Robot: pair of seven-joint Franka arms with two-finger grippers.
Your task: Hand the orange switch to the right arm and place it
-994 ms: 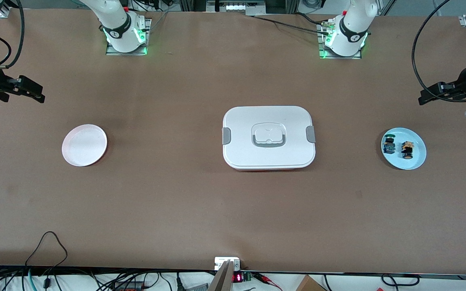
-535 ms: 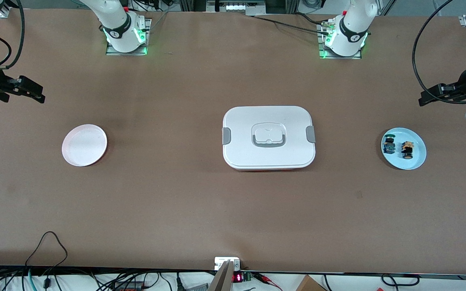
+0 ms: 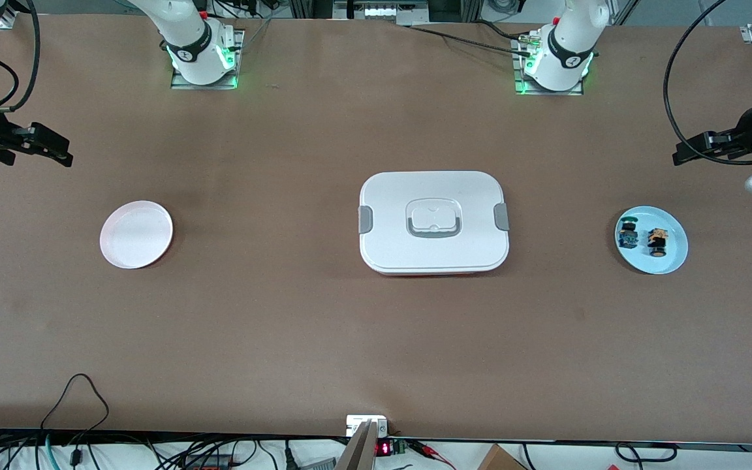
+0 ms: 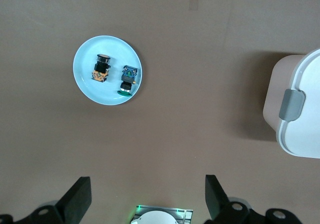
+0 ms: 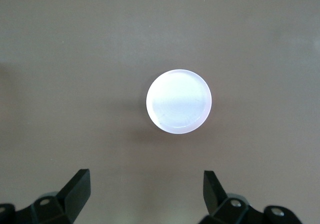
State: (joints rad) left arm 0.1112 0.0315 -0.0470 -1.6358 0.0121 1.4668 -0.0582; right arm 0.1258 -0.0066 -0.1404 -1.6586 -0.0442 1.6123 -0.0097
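The orange switch (image 3: pixel 657 241) lies on a light blue plate (image 3: pixel 672 253) toward the left arm's end of the table, beside a green-capped blue switch (image 3: pixel 626 235). In the left wrist view the orange switch (image 4: pixel 101 69) and the green-capped switch (image 4: pixel 128 78) lie side by side on the plate (image 4: pixel 88 87). My left gripper (image 3: pixel 684 155) is open and empty in the air, over bare table near that plate. My right gripper (image 3: pixel 56 149) is open and empty at the right arm's end, over bare table by a pale pink plate (image 3: pixel 136 234), which also shows in the right wrist view (image 5: pixel 178 101).
A white lidded box (image 3: pixel 433 222) with grey clips stands in the middle of the table, and its edge shows in the left wrist view (image 4: pixel 302 129). The arm bases (image 3: pixel 200 55) (image 3: pixel 555 62) stand along the table edge farthest from the front camera. Cables hang at the nearest edge.
My left gripper has shifted slightly, away from the blue plate. The right arm and both switches have not moved.
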